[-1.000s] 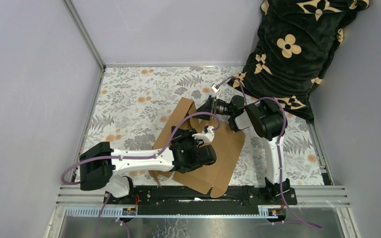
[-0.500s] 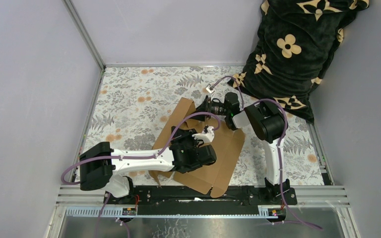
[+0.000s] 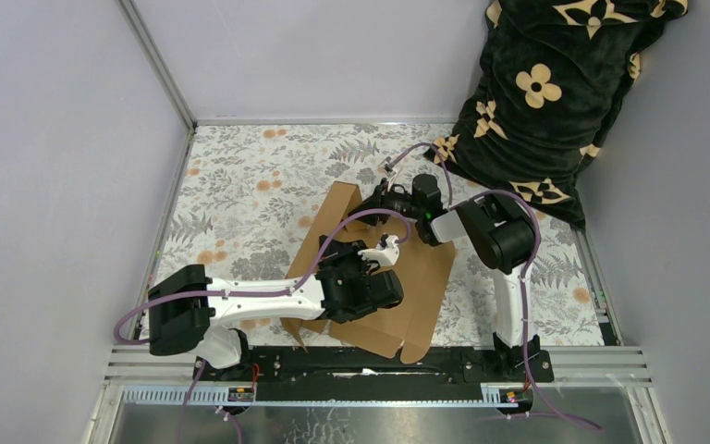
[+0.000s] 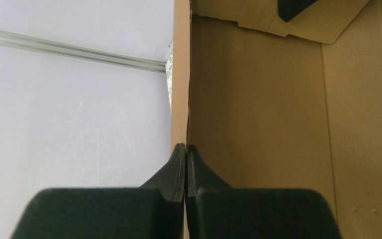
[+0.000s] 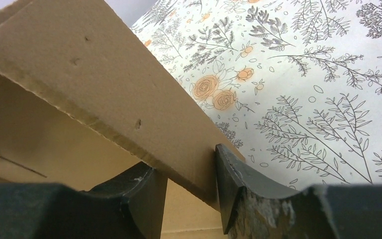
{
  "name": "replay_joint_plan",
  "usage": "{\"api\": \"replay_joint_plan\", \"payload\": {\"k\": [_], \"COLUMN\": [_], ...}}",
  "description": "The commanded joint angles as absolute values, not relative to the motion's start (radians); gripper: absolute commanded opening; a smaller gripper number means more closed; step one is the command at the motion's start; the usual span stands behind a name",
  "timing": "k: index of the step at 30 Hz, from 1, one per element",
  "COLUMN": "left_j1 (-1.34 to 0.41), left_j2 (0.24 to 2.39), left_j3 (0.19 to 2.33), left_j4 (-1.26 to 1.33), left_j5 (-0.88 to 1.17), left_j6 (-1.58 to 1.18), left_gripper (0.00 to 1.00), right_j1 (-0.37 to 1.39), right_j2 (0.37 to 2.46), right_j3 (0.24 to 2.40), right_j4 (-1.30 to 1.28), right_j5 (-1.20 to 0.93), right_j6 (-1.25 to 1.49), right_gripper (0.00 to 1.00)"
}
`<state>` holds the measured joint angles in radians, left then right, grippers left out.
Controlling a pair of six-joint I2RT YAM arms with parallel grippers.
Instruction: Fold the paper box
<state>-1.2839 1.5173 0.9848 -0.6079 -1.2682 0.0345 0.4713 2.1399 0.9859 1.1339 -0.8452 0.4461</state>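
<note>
The paper box (image 3: 416, 287) lies as a brown cardboard sheet, partly folded, on the floral cloth, with one flap (image 3: 340, 205) raised at its far left end. My left gripper (image 4: 185, 147) is shut, its tips at a crease of the box (image 4: 258, 109); the cardboard's thin edge is pinched between them. In the top view the left arm's wrist (image 3: 362, 287) rests over the middle of the sheet. My right gripper (image 5: 183, 158) stands astride the edge of the raised flap (image 5: 94, 84). It is open, with one finger under the flap and the other on its outer face. From above, the right gripper (image 3: 376, 199) sits at the flap's right side.
A dark blanket with tan flowers (image 3: 555, 92) is heaped at the back right. The floral cloth (image 3: 240, 185) covers the table. Grey walls close in the left and the back. A metal rail (image 3: 610, 361) runs along the near edge, carrying both arm bases.
My right gripper has moved left onto the raised flap and its jaws have narrowed around it. The sheet's near corner has shifted slightly. The left arm has stayed put.
</note>
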Motion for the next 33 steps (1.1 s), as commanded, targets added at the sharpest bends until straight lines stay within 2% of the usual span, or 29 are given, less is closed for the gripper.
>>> {"api": "replay_joint_plan", "payload": {"k": [1, 10, 15, 33], "left_j1": [-1.299, -1.299, -1.299, -1.3], "left_j2": [1.536, 1.52, 1.511, 1.484], "left_j3": [0.957, 0.955, 0.953, 0.945], "left_j4": [-0.575, -0.577, -0.577, -0.578], "left_j5": [-1.123, -1.124, -1.126, -1.146], "left_j6": [-0.051, -0.052, -0.052, -0.058], "left_gripper": [0.0, 0.0, 0.0, 0.0], "right_j1": [0.524, 0.59, 0.611, 0.622], "right_j2": [2.083, 2.045, 2.027, 1.979], "right_j3": [0.977, 0.969, 0.967, 0.983], "right_j4": [1.04, 0.931, 0.892, 0.735], "right_j5": [-0.712, -0.465, -0.313, -0.051], "right_j6": [0.359, 0.264, 0.254, 0.248], "right_gripper": [0.43, 0.31, 0.28, 0.16]}}
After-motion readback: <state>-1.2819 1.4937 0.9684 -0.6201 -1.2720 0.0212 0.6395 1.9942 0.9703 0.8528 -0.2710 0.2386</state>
